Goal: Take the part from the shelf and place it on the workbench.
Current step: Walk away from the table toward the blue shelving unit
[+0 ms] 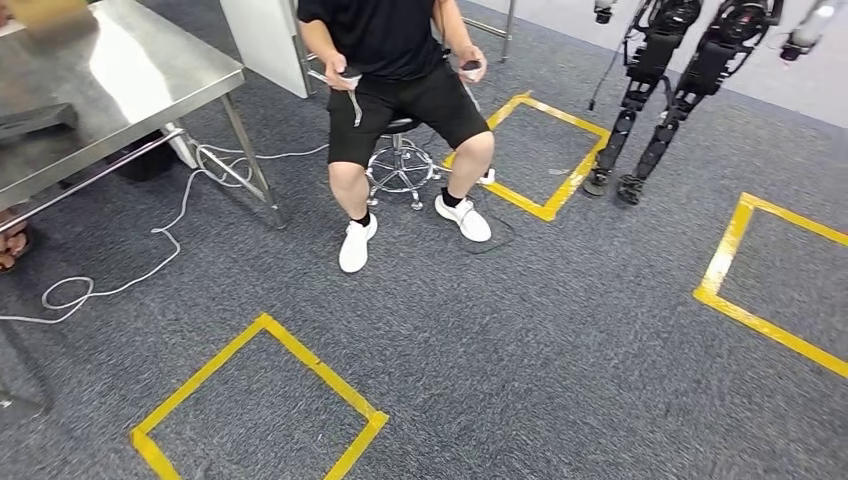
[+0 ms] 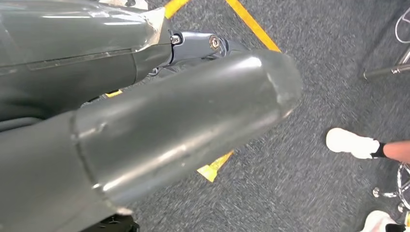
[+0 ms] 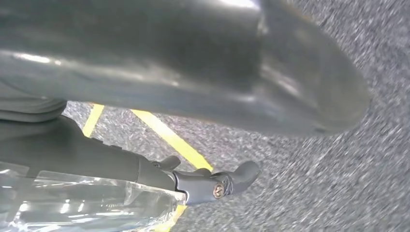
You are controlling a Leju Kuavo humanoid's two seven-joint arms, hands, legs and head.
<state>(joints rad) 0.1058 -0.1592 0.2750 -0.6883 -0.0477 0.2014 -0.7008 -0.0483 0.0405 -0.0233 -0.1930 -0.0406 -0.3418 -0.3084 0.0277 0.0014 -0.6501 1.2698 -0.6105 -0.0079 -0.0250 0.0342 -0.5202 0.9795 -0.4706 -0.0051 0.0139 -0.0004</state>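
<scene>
Left hand is hanging low over the grey carpet, with its thick grey thumb lying across most of the left wrist view. One dark finger is poking out past the thumb, fairly straight. Can't tell if the hand is spread or closed; nothing is visibly sitting in it.

Right hand is also hanging over the carpet, its thumb blocking the upper part of the right wrist view. A dark finger is reaching out with its tip slightly bent. Same here: can't tell whether it is wide or narrow, and no held thing can be made out.

Can't tell where the part is lying, so its place relative to either hand stays unknown.

Steel worktop is standing at the far left in the head view, well apart from both hands. A person in black is sitting on a wheeled stool just right of it, white shoes resting on the carpet and small objects in both hands. A white cable is trailing over the floor under the worktop. Yellow tape squares are marking the carpet near and far. Another robot's legs are standing at the far right.
</scene>
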